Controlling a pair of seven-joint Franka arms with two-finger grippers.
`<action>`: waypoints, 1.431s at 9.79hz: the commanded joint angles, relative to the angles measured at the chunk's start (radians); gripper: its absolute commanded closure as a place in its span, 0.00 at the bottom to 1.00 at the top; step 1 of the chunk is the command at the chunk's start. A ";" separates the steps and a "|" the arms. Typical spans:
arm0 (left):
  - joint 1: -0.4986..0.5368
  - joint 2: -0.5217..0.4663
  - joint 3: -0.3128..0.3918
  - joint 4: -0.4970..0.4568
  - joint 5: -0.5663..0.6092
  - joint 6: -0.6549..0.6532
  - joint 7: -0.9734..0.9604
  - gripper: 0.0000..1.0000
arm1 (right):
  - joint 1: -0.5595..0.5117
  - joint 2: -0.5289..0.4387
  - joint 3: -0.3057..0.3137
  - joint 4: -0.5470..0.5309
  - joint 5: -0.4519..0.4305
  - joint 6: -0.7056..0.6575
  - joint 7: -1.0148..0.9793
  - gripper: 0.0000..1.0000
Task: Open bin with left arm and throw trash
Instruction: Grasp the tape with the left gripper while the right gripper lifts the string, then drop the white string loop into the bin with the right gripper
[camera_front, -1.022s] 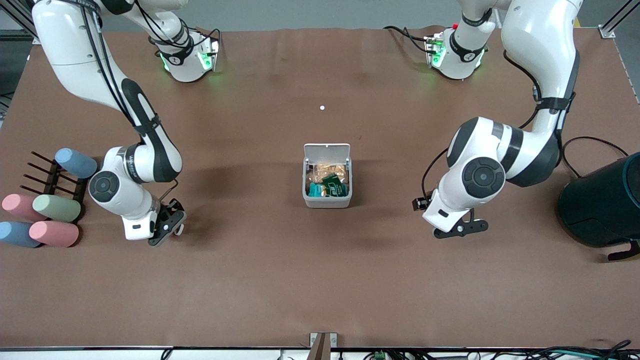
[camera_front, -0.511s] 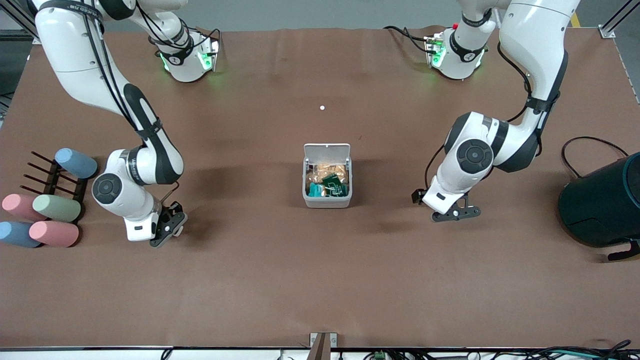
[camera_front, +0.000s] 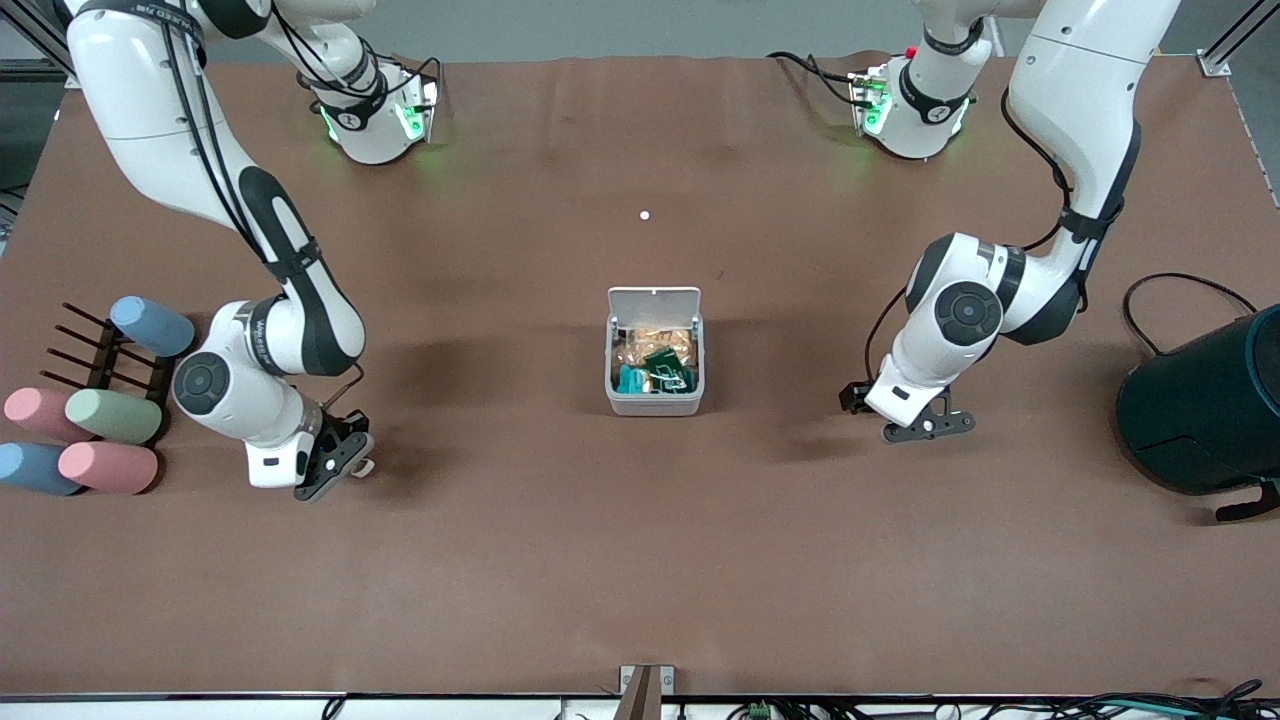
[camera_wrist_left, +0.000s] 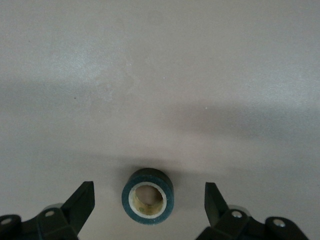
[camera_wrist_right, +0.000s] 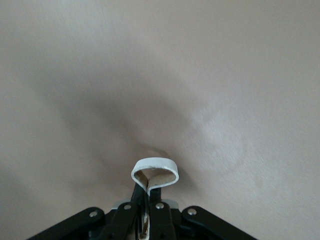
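The white bin stands mid-table with its lid tipped open. A dark printed packet and other wrappers lie in it. My left gripper is low over the table, beside the bin toward the left arm's end. In the left wrist view it is open, and the dark tape roll with its tan rim lies between the fingers, untouched. My right gripper is low over the table near the pastel cylinders. In the right wrist view it is shut on the thin white loop.
A large dark teal cylinder with a cable stands at the left arm's end. Several pastel cylinders lie on and around a black rack at the right arm's end. A tiny white dot lies between the bin and the bases.
My left gripper has moved away from the front camera and its elbow has drawn back toward its base. My right gripper has shifted only slightly. The bin stays open.
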 joint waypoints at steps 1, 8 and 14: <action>0.014 0.036 -0.012 -0.010 0.007 0.063 -0.001 0.03 | -0.014 -0.040 0.052 -0.002 0.196 -0.082 0.066 0.93; 0.025 0.075 -0.012 -0.022 0.007 0.045 0.002 0.41 | 0.001 -0.115 0.392 0.019 0.226 -0.103 0.904 0.94; 0.020 0.075 -0.084 0.227 0.002 -0.354 -0.001 1.00 | 0.138 -0.103 0.471 0.067 0.215 0.028 1.117 0.91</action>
